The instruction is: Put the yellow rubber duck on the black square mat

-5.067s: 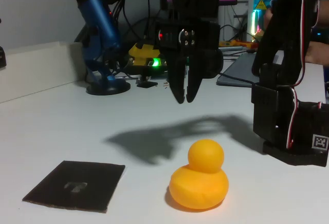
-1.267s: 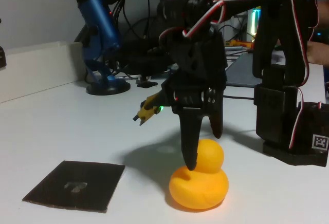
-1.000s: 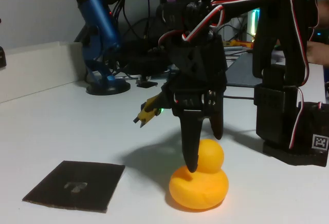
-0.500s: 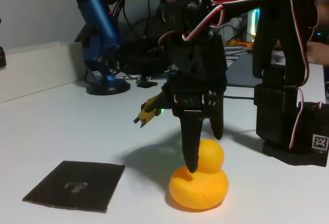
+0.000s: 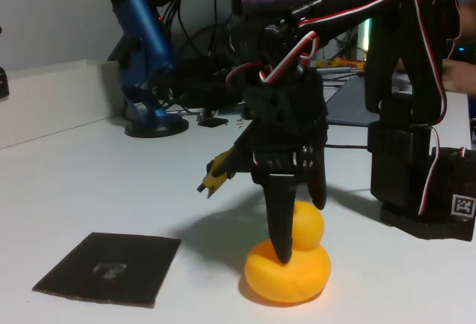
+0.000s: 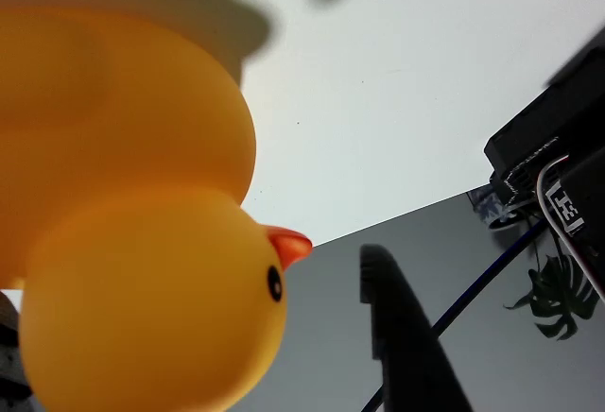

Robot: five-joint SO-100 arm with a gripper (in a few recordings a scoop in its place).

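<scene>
Since half a second ago the end effector (image 5: pixel 297 231) has descended: its near finger tip now sits at the neck of the yellow rubber duck (image 5: pixel 288 264), lower than before, the far finger behind the head. The jaws straddle the head, spread, not yet clenched. Judgement: the grasp is imminent; closure comes next. The duck rests upright on the white tabletop (image 5: pixel 111 183), well right of the black square mat (image 5: pixel 110 267) in the fixed view. In the wrist view the beak (image 6: pixel 288 245) points towards the far finger (image 6: pixel 406 346). The duck's long axis runs vertically, body to head.
</scene>
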